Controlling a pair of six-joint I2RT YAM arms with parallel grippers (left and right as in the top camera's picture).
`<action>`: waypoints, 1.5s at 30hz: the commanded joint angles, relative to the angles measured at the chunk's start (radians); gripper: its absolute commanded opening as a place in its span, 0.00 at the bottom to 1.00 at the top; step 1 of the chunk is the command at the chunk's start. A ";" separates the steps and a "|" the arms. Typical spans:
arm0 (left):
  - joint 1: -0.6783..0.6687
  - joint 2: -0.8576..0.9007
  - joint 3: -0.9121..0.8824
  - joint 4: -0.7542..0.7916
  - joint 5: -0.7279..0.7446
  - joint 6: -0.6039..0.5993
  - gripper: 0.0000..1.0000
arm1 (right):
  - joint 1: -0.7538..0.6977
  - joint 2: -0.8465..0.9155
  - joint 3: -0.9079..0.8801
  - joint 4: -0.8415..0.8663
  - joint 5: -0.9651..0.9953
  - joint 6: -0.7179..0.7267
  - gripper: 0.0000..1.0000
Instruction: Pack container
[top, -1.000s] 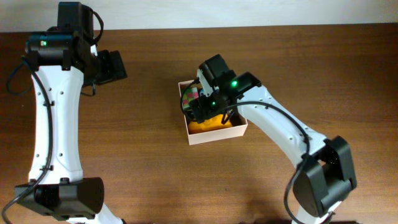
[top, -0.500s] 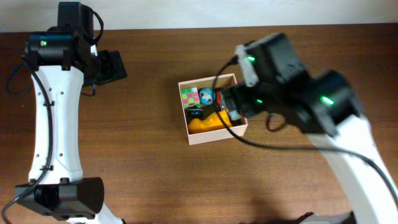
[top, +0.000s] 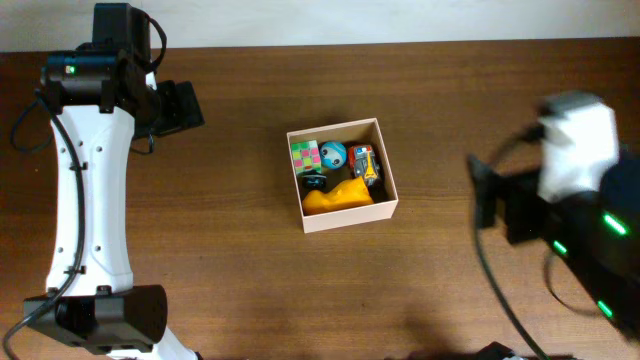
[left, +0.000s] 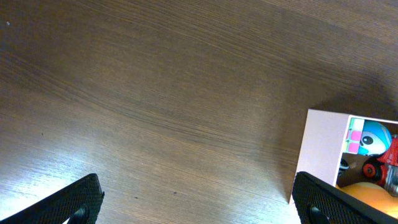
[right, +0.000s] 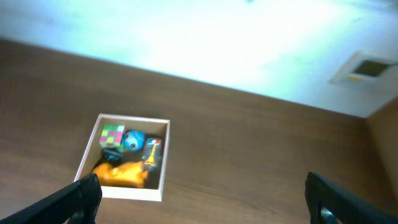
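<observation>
Overhead view: the container (top: 350, 218) is seen near the middle of the brown wooden tabletop (top: 230, 260), between the two arms, open top up, turned slightly off square.
container walls: thin and white outside, tan inside; several small toys are held within.
contents: a pink-green checkered cube (top: 305, 155) is lodged in the far-left corner. A blue ball (top: 333, 154) is set just beside it. A red-orange toy car (top: 364, 165) is placed by the right wall, and a yellow-orange toy (top: 338, 198) is laid along the near wall. A small dark item (top: 315, 182) is wedged between cube and yellow-orange toy; what it is cannot be told.
left arm (top: 85, 190): white, stretched along the left side of the tabletop.
left tool (top: 183, 106): held over bare wood, well apart from the container. In the left wrist view its fingers (left: 78, 200) are seen spread wide at the bottom corners, nothing pinched between them. A corner of the container (left: 320, 152) is caught at that view's right edge.
right arm (top: 580, 200): blurred in the overhead view, at the right edge, well apart from the container.
right tool (right: 202, 200): fingers are spread wide, nothing is gripped. It is raised high; the whole container (right: 130, 190) is seen small at lower left of the right wrist view, with a pale wall beyond the tabletop.
</observation>
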 joint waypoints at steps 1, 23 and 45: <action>0.002 0.000 0.014 0.002 0.003 0.015 0.99 | -0.002 -0.073 0.015 -0.027 0.089 0.000 0.99; 0.002 0.000 0.014 0.002 0.003 0.015 0.99 | -0.557 -0.472 -0.809 0.391 -0.159 0.000 0.99; 0.002 0.000 0.014 0.002 0.003 0.015 0.99 | -0.558 -1.030 -1.616 0.697 -0.270 0.004 0.99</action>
